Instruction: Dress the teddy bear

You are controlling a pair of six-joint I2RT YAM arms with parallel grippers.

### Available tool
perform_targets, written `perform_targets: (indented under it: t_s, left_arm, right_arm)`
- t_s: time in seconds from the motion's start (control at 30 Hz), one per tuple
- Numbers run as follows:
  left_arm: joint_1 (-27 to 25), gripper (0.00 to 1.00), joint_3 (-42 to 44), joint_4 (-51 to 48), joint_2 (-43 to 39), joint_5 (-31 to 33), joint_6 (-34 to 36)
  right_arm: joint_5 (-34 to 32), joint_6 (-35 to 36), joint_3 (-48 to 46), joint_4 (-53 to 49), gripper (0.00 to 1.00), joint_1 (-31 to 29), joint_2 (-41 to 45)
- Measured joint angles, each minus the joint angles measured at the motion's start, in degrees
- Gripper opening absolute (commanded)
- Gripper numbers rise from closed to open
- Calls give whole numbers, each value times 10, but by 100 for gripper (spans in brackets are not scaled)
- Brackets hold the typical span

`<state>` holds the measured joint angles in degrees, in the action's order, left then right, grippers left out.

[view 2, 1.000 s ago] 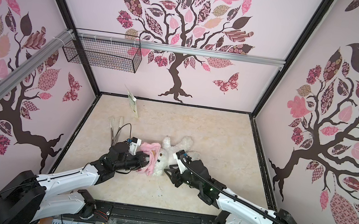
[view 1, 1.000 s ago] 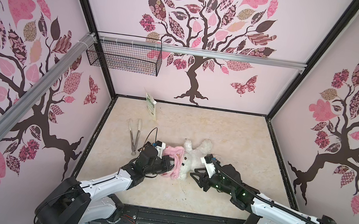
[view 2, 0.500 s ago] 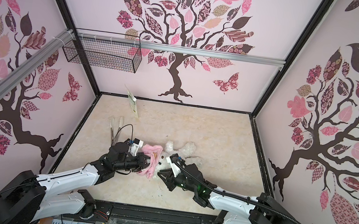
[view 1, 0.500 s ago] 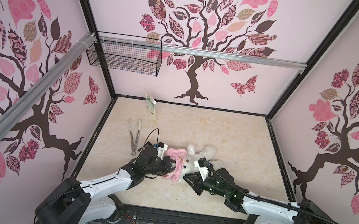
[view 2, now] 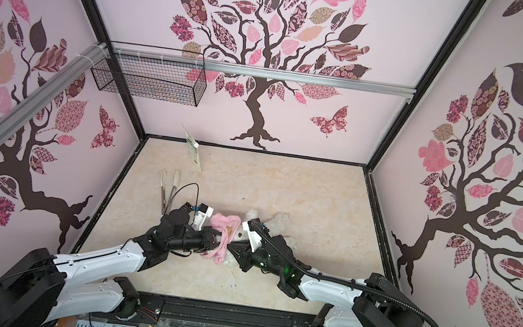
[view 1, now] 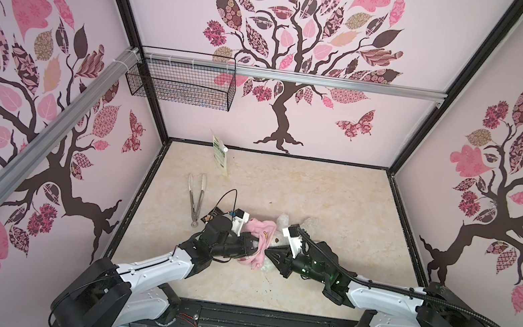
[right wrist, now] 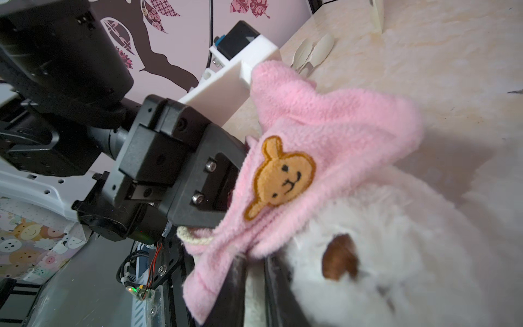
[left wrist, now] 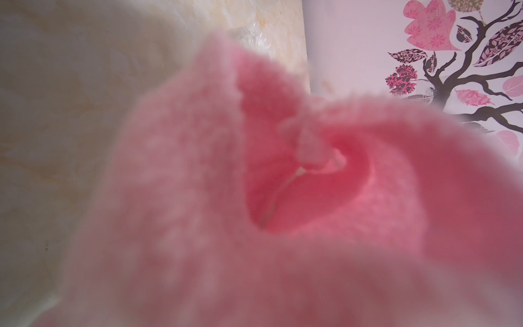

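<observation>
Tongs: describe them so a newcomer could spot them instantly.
Start at the beige tabletop, left side. In front of the white packet leaning by the back wall lie the tongs. They are two slim silver blades joined at the near end, the only shiny metal on the table.

The fluffy white teddy bear (view 1: 309, 221) lies near the centre of the counter (view 1: 352, 202), its stubby legs pointing to the right and back and its head to 9 o'clock, the brown nose (right wrist: 339, 260) showing just under a pink hoodie (right wrist: 325, 127) draped over the top of its head.
</observation>
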<state>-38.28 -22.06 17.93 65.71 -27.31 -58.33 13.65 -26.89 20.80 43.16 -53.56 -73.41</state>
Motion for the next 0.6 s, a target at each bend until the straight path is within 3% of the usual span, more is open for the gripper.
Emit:
perform_targets:
  t_s: [0.13, 0.27, 0.6]
  left_arm:
    - [-9, 0, 0, 0, 0, 6, 10]
    - [-12, 0, 0, 0, 0, 16, 18]
    - [5, 0, 5, -5, -40, 48, 23]
  right_arm:
    - [1, -9, 9, 7, 15, 0, -12]
    - [6, -23, 14, 20, 0, 1, -21]
    - [2, -40, -37, 12, 0, 19, 30]
